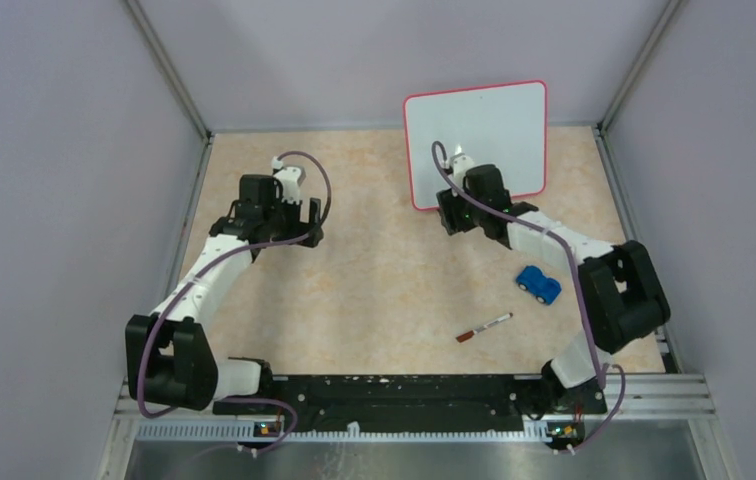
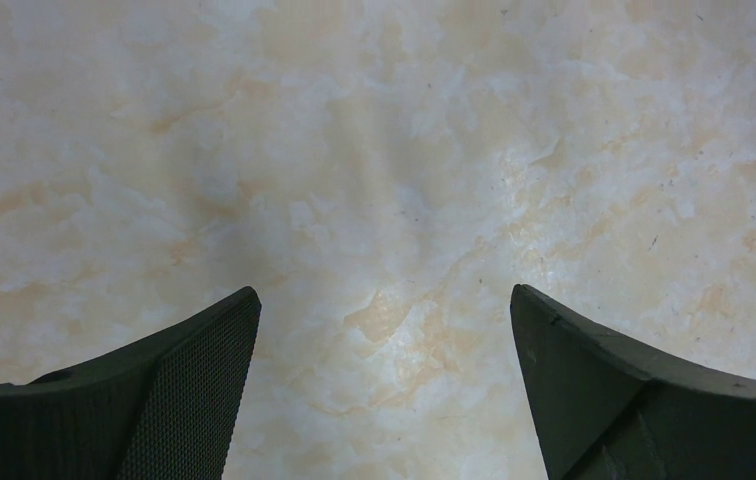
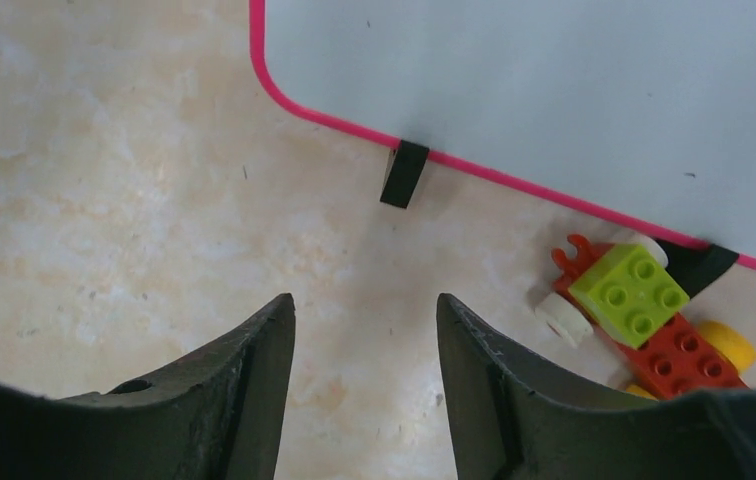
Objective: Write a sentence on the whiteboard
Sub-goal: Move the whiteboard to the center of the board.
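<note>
Beige marbled worktop forms the floor of the cell, enclosed by plain grey-lilac walls on three sides.

**Whiteboard.** The whiteboard stands upright at the far side of the worktop, right of centre, close to the back wall. Its face is turned toward the arms. Its rim is pink-red and its corners are rounded. The right wrist view shows its lower left corner and bottom edge, carried on a black foot. A second foot sits further along that edge. The part of the face shown there is plain pale white.

**Right pincer.** The right pincer is lowered toward the worktop just in front of the board's lower left corner. Its fingers are partly spread, with bare worktop in the gap. It pinches nothing and does not touch the board.

**Left pincer.** The left pincer hangs over bare worktop in the far left part of the cell, well apart from the board. Its fingers are spread wide and nothing lies between them.

**Other items.**
- A brick toy, a green block on a red base with white and yellow wheels, lies just beside the board's bottom edge, near the second foot and to the right of the right pincer.
- A marker lies flat toward the near side, right of centre, well apart from both pincers.
- A blue car sits between the marker and the right arm's elbow.
</note>
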